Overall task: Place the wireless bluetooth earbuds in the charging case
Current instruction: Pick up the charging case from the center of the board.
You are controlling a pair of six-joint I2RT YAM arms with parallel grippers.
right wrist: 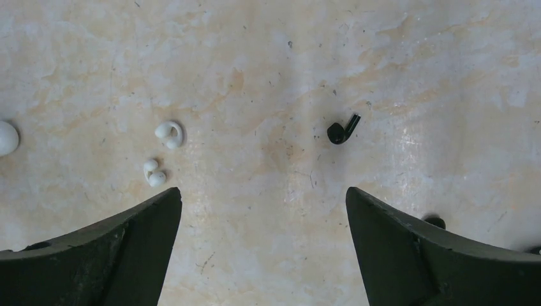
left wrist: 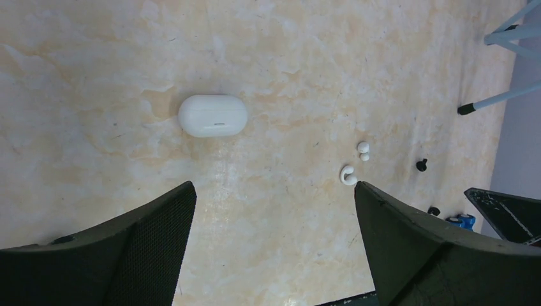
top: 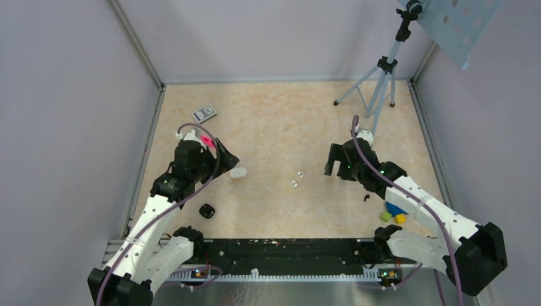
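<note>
The white charging case [top: 238, 172] [left wrist: 212, 116] lies closed on the beige table, just right of my left gripper [top: 224, 157] [left wrist: 274, 191], which hangs open and empty above the table. Two white earbuds [top: 294, 184] [left wrist: 348, 175] [right wrist: 170, 134] lie side by side mid-table, the second one [top: 300, 173] [left wrist: 363, 150] [right wrist: 154, 173] close by. A black earbud [top: 367, 197] [right wrist: 341, 131] lies further right, and another black earbud [right wrist: 435, 222] peeks from behind a finger. My right gripper [top: 332, 163] [right wrist: 263, 191] is open and empty, between the white and black buds.
A black case [top: 206, 210] sits near the left arm's base. Coloured toy blocks [top: 394, 213] lie by the right arm. A small card box [top: 204, 113] rests at the back left. A tripod [top: 376, 89] stands at the back right. Walls enclose the table.
</note>
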